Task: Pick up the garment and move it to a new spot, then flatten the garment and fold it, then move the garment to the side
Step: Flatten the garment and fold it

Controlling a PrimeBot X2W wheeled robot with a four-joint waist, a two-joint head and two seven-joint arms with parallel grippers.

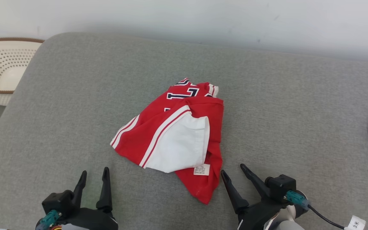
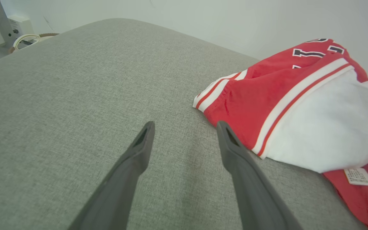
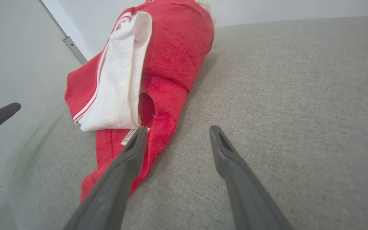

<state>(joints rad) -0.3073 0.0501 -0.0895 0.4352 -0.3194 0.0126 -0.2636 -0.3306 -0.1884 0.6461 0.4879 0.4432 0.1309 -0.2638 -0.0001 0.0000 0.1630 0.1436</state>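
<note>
Left jaws and right jaws, both apart, empty, near rumpled red garment [image 1: 133, 140], white-striped, white-panelled.

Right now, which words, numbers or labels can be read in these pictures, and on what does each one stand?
"3", followed by one character I cannot read with certainty: on the white cable tag at the head view's lower right.
Dark block characters with white outlines on the red garment: cut by folds, so not readable as a whole.
Print on the care label of the garment: too small to read.
</note>
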